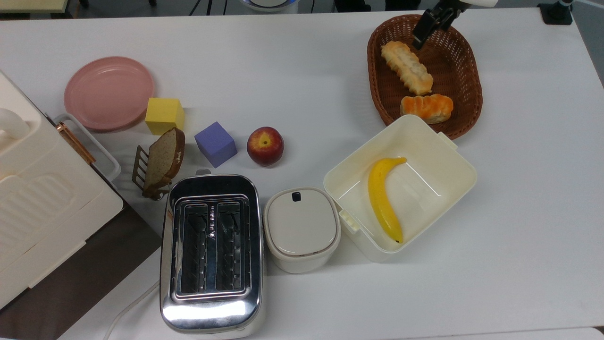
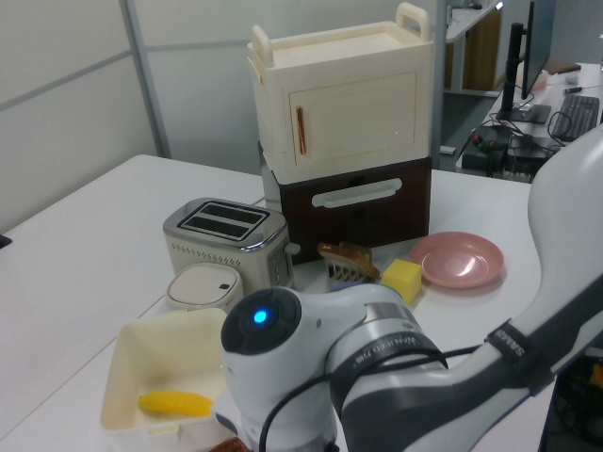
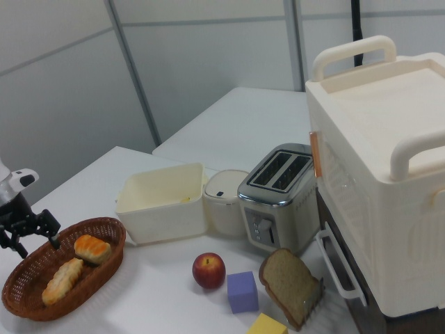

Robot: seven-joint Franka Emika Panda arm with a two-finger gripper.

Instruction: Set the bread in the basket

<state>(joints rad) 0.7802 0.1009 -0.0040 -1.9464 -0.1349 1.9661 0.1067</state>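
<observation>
Even, bright indoor light falls from above, leaving short soft shadows beside the apple [image 1: 265,146] and the blocks on the white desk [image 1: 302,71]. The toaster [image 1: 211,255] throws white glare off its chrome. In the left view, the close arm [image 2: 377,377] looks slightly soft.

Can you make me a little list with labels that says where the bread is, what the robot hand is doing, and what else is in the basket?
bread: lying inside the basket, pale side up
basket: on the white table, beside the cream box
gripper: open, above the basket's far end, holding nothing
also in basket: a shorter orange-topped bun
in the box: a banana
task: looks done
</observation>
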